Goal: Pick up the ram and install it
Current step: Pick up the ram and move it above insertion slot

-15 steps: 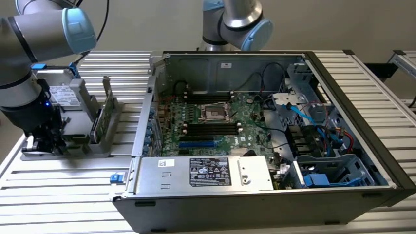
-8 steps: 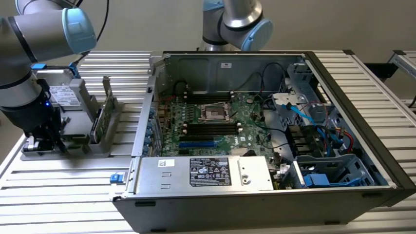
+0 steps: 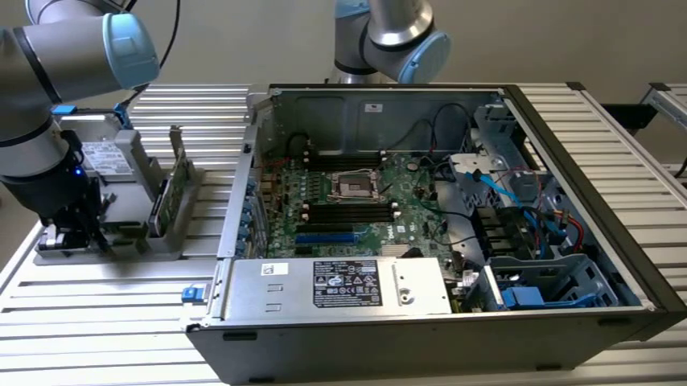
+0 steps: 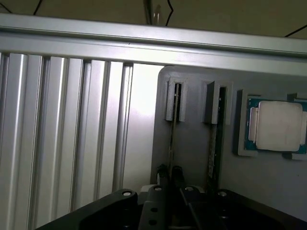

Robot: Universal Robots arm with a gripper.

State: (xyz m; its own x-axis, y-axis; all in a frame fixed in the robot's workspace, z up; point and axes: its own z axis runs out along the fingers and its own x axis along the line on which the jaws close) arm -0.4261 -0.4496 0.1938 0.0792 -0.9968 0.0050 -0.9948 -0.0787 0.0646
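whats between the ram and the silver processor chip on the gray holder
A second circuit card, standing edge-on, lies between the ram and the processor chip; the wrist view shows it.

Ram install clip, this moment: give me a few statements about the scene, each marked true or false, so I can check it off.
1. The computer case lies open, its motherboard showing. True.
2. The gripper is inside the case. False: it is down at the grey holder outside the case, at the exterior view's left.
3. The ram stands on edge in a holder slot, right at the gripper. True.
4. The silver processor chip sits in the motherboard socket. False: it lies in the holder, beside the slots.
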